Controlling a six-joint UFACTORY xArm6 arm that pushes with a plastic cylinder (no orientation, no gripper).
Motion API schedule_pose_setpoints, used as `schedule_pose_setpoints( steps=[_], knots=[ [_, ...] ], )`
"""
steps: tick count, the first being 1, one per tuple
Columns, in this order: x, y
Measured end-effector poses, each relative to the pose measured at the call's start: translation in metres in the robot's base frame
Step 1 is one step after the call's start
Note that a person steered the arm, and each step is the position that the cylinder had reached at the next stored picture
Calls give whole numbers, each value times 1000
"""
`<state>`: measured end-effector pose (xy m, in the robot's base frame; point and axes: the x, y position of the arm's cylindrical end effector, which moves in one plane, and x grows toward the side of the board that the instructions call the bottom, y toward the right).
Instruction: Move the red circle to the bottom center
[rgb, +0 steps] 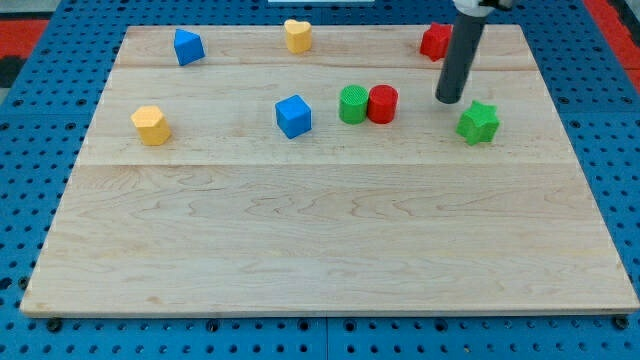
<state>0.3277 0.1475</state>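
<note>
The red circle (382, 103) stands on the wooden board (330, 240) right of centre in the upper half, touching a green circle (352, 104) on its left. My tip (450, 100) is down near the board to the red circle's right, a small gap away, and just left of a green star (478, 122). The rod rises toward the view's top and partly hides a red block (434, 41) at the top right.
A blue cube (293, 116) sits left of the green circle. A yellow block (151, 125) is at the left. A blue block (188, 47) and a yellow heart-like block (297, 35) lie along the top edge.
</note>
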Motion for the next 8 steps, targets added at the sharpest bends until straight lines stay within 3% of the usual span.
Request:
schedule_pose_setpoints(
  steps=[2, 4, 8],
  knots=[
    [-10, -81],
    [-10, -85],
    [30, -116]
  ],
)
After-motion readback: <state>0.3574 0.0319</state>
